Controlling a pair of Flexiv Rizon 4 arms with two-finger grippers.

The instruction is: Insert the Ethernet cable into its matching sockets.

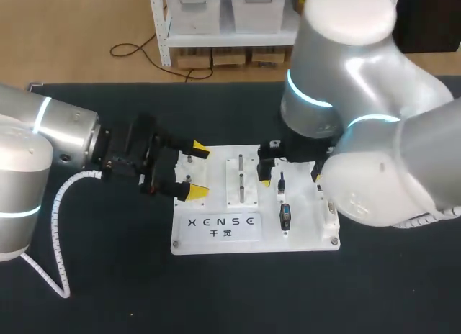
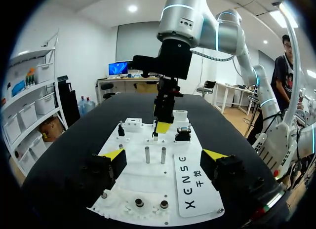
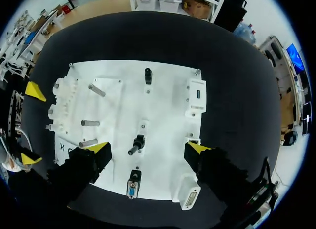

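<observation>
left gripper point(image 1: 194, 170): fingers spread wide, nothing in them; sits low over the left end of the white board point(image 1: 216, 240); two upright metal pegs point(image 2: 147, 154) stand just ahead of the gap between its tips

right gripper point(image 3: 148, 148): also wide open and empty; hangs over the right half of the board

Ethernet cable: honestly can't pick it out for sure; best bet is the short black plug point(image 3: 137, 143) standing upright on the board under the right gripper, in line with the gap between the fingers but touched by neither

board: flat on the black table point(image 1: 108, 291)
</observation>
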